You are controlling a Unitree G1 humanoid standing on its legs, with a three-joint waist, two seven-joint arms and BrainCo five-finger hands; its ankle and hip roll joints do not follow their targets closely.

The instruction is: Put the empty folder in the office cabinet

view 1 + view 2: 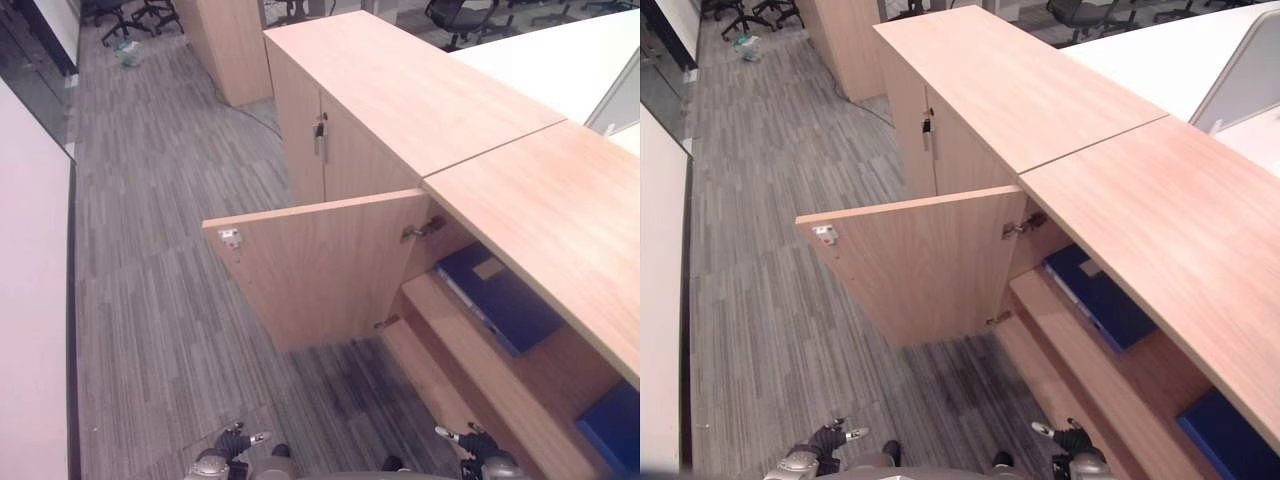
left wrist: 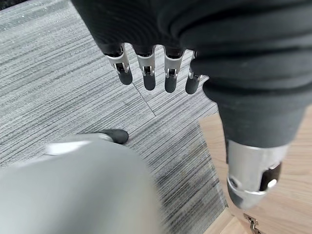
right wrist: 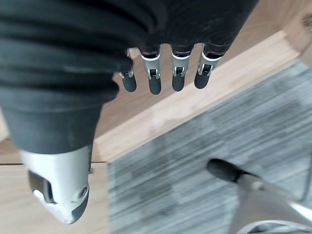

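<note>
The left robot hand (image 2: 156, 73) is hanging low at the robot's left side over the grey striped carpet (image 1: 170, 300), its fingers (image 2: 148, 73) reaching straight and relaxed with the thumb (image 2: 251, 178) set apart, holding nothing. In the head views it is showing at the lower edge (image 1: 235, 445).

Ahead of it, the cabinet door (image 1: 320, 270) is standing swung wide open toward the robot, a small metal latch fitting (image 1: 230, 238) near its free top corner and hinges (image 1: 425, 229) on the cabinet side. Behind the door, a neighbouring cabinet is sitting closed with a key lock (image 1: 319, 135) on its front. Office chairs (image 1: 130, 15) are standing far back on the carpet.

Inside the open office cabinet (image 1: 540, 200), the folder (image 1: 500, 297) is lying flat on the upper shelf (image 1: 470, 350), dark blue, with a pale label patch on its cover. Another blue item (image 1: 612, 425) is showing lower down, to the right.

The right robot hand (image 3: 161, 68) is hanging by the cabinet's lower wooden edge, fingers straight and loose, thumb apart, empty; it is also showing at the lower edge of the head views (image 1: 465, 440).
</note>
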